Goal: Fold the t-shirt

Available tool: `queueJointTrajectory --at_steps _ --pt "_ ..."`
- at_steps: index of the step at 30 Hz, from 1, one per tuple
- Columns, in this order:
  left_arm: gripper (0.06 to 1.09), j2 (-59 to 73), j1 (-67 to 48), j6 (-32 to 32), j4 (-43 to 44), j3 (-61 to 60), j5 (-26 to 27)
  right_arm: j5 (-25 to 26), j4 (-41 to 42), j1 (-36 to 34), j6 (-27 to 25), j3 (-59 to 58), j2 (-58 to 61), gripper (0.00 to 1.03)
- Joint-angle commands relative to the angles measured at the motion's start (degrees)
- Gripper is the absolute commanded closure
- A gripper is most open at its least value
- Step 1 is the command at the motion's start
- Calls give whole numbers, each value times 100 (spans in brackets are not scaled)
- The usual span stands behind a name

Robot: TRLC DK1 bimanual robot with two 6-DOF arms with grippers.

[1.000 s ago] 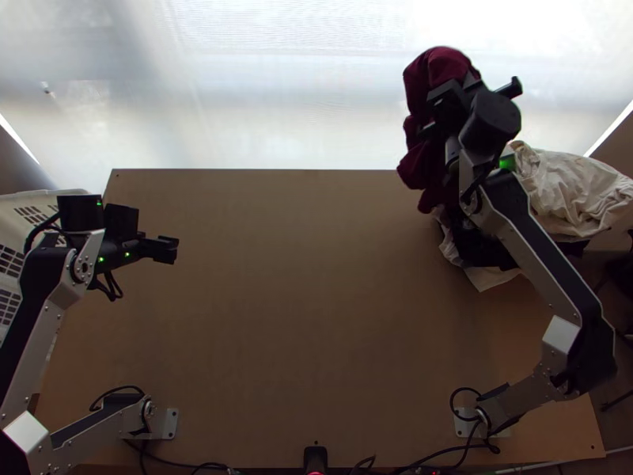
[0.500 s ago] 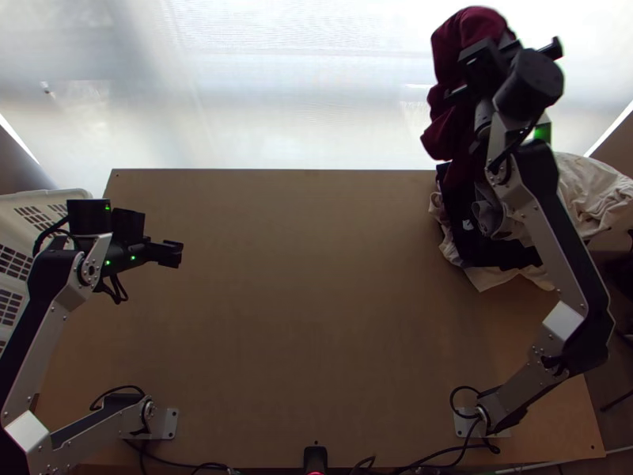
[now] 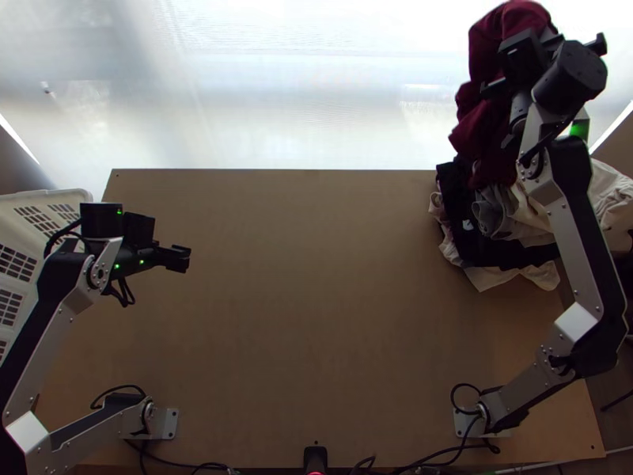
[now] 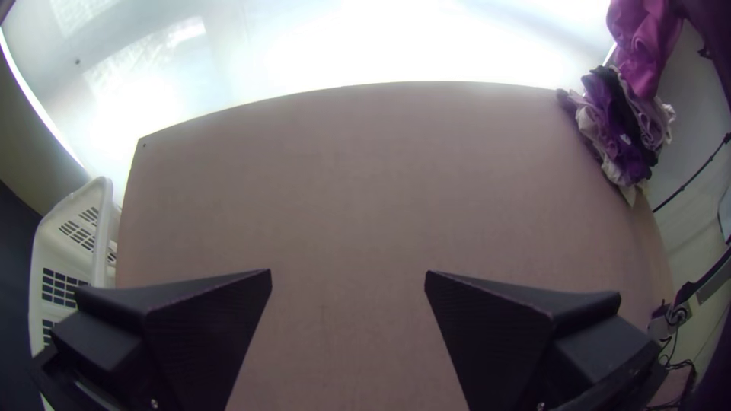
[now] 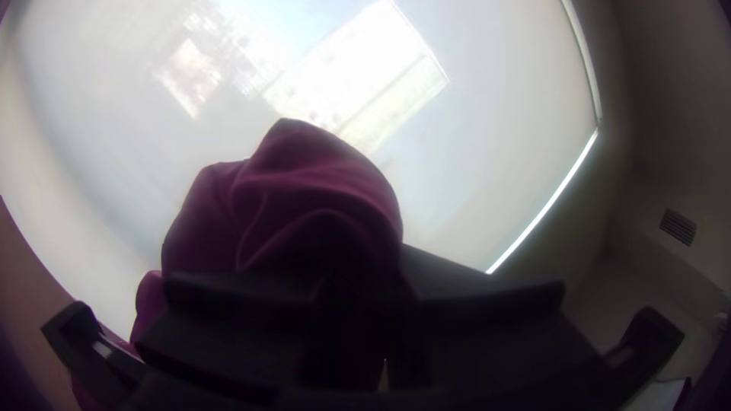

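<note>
Two arms flank the worktop (image 3: 316,317), whose bare middle would suit spreading cloth. At its left side, short of the far edge, the left gripper (image 4: 348,275) hangs over the wood with its jaws spread wide and nothing between them; a white laundry basket (image 3: 47,199) stands just beside that edge. Toward the far right corner lies a heap of clothes (image 3: 502,255), black, grey and pale pieces tangled together. Farthest off, by that corner, is the task's garment, which I take to be the burgundy t-shirt (image 3: 479,131): it hangs bunched from the right gripper (image 5: 362,281), whose jaws are pinching a gathered wad of it, the lower folds reaching down toward the heap. I'd expect it to be light, limp and hard to damage, with enough grip in the fabric not to slide out easily. Its slack will swing and may drag a neighbour along. A wad like this hides hem and sleeves, so lay it down in the middle first, then take it by both shoulders or two hem corners, pinching close to the edge so that only the wanted layers come.
</note>
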Motion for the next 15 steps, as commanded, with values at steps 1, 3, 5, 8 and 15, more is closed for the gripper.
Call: queueJointTrajectory --at_steps 1,3,5,8,15 --pt "10 -13 -164 -41 23 -74 -59 -151 -5 -507 158 -469 -294 100" --pt "10 -13 -208 -59 23 -74 -76 -239 -5 -639 176 -812 -435 100" --pt "10 -5 -261 -67 40 -74 -94 -379 -5 -841 264 -1190 -549 100" --pt "10 4 -305 -76 40 -82 -94 -476 -5 -1131 281 -1550 -575 100" --pt "10 39 -516 -76 58 -153 -182 -757 -190 -1782 413 -2350 -698 100"
